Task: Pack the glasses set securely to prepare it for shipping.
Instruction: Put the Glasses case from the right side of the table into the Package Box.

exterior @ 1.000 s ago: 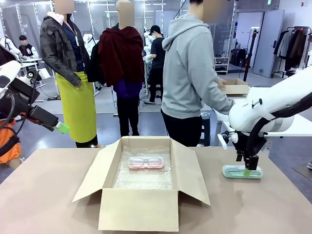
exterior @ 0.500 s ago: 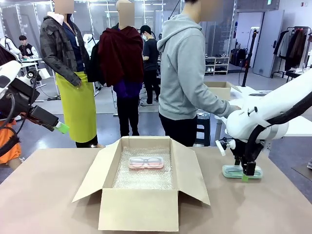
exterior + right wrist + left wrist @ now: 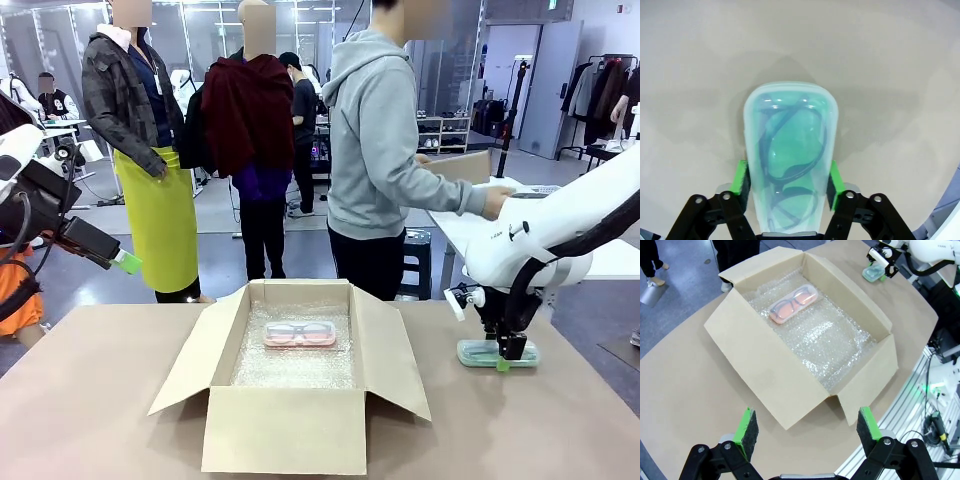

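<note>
The pale pink case point(image 3: 299, 336) lies flat on bubble wrap at the far end of the open cardboard box point(image 3: 290, 430); the left wrist view looks down on this pink case point(image 3: 793, 303) inside the box point(image 3: 765, 365). The mint green case point(image 3: 497, 352) rests on the table to the right of the box. My right gripper point(image 3: 505, 358) stands over it, shut on it. In the right wrist view both green pads point(image 3: 741, 181) press the long sides of the mint case point(image 3: 790, 135). My left gripper point(image 3: 803, 426) hangs open and empty, high off the table's left side point(image 3: 125, 262).
The box flaps point(image 3: 395, 360) spread outward on both sides, the right flap reaching close to the mint case. A person in a grey hoodie point(image 3: 385, 150) stands behind the table's far edge, turned towards another table. Bare tabletop point(image 3: 90, 400) lies left of the box.
My right gripper has come down around the mint green case and closed on its sides. The left arm has not moved. The person behind has shifted position.
</note>
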`<action>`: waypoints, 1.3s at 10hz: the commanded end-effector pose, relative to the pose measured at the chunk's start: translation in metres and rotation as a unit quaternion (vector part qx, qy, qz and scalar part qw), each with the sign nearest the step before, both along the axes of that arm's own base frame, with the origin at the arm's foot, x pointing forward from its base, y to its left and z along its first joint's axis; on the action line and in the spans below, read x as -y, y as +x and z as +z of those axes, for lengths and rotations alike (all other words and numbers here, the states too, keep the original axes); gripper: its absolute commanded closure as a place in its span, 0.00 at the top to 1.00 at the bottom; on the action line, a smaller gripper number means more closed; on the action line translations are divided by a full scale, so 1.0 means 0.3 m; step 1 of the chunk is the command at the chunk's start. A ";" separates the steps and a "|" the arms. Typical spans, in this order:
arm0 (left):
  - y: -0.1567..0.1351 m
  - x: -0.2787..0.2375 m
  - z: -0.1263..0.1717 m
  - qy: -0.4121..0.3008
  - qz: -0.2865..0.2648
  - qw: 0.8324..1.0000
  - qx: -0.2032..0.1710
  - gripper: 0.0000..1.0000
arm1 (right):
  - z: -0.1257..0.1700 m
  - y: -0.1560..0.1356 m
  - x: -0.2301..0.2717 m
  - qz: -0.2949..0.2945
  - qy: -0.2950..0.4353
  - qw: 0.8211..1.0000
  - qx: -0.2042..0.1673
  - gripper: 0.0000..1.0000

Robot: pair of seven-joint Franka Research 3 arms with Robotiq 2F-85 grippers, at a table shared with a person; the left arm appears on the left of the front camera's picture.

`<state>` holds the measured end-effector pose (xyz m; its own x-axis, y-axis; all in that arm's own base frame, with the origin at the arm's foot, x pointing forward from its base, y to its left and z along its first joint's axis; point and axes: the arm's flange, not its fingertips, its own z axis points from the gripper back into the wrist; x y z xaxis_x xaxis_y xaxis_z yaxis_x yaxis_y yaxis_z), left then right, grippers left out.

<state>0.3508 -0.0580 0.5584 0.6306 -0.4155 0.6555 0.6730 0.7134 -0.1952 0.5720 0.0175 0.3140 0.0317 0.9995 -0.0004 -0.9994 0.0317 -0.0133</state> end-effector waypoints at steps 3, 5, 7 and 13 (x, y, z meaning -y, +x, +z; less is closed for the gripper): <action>0.002 -0.004 0.003 -0.011 -0.005 1.000 0.003 1.00 | 0.058 -0.002 0.013 -0.018 0.000 1.000 0.008 0.61; 0.002 -0.004 0.003 -0.011 -0.005 1.000 0.003 1.00 | 0.207 -0.025 0.018 -0.030 0.005 0.999 0.023 0.61; 0.002 -0.004 0.003 -0.011 -0.005 1.000 0.003 1.00 | 0.349 -0.047 -0.013 -0.032 0.008 0.999 0.027 0.61; 0.002 -0.004 0.003 -0.011 -0.005 1.000 0.003 1.00 | 0.654 -0.005 -0.424 -0.096 -0.020 0.995 -0.007 0.61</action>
<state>0.3508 -0.0581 0.5584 0.6306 -0.4157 0.6554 0.6731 0.7134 -0.1951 0.5545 0.1094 0.4983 0.1473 0.9891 -0.0059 -0.9886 0.1471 -0.0313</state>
